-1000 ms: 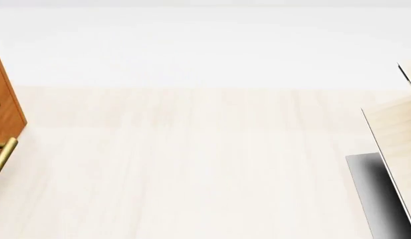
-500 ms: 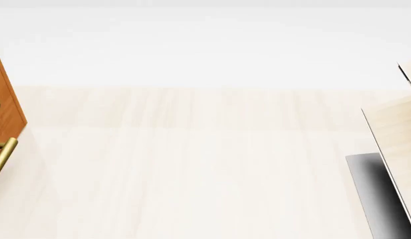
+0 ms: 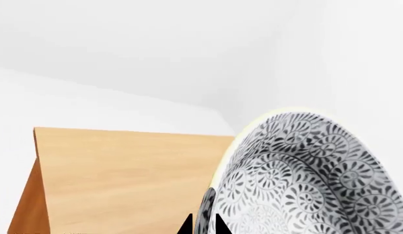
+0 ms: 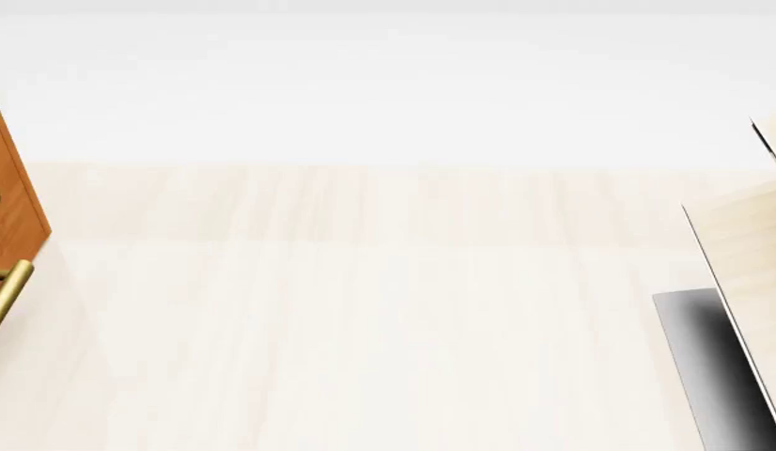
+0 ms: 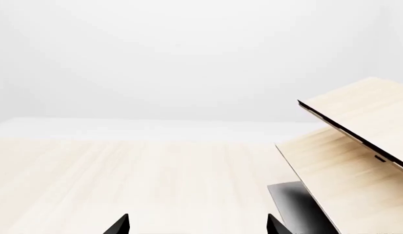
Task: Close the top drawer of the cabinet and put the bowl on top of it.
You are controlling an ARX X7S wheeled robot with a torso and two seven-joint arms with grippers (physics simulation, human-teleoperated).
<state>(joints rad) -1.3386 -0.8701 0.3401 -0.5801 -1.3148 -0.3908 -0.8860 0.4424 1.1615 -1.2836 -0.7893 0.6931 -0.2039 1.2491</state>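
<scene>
In the left wrist view the bowl (image 3: 306, 180), white with a dense grey-blue floral pattern, fills the lower right, tilted on edge. My left gripper (image 3: 201, 226) is shut on the bowl's rim, one black fingertip on each side of it. Behind it lies the flat orange-brown top of the cabinet (image 3: 123, 170). The head view shows only the cabinet's corner (image 4: 6, 207) at the far left, with brass bar handles (image 4: 6, 291); which drawer they belong to I cannot tell. My right gripper (image 5: 196, 225) is open with nothing between its tips, over pale floor.
A pale light-wood shelf unit (image 4: 752, 254) with a dark base (image 4: 707, 366) stands at the right edge of the head view, and it shows in the right wrist view too as shelf unit (image 5: 357, 141). Pale wood floor (image 4: 363, 310) lies between it and the cabinet.
</scene>
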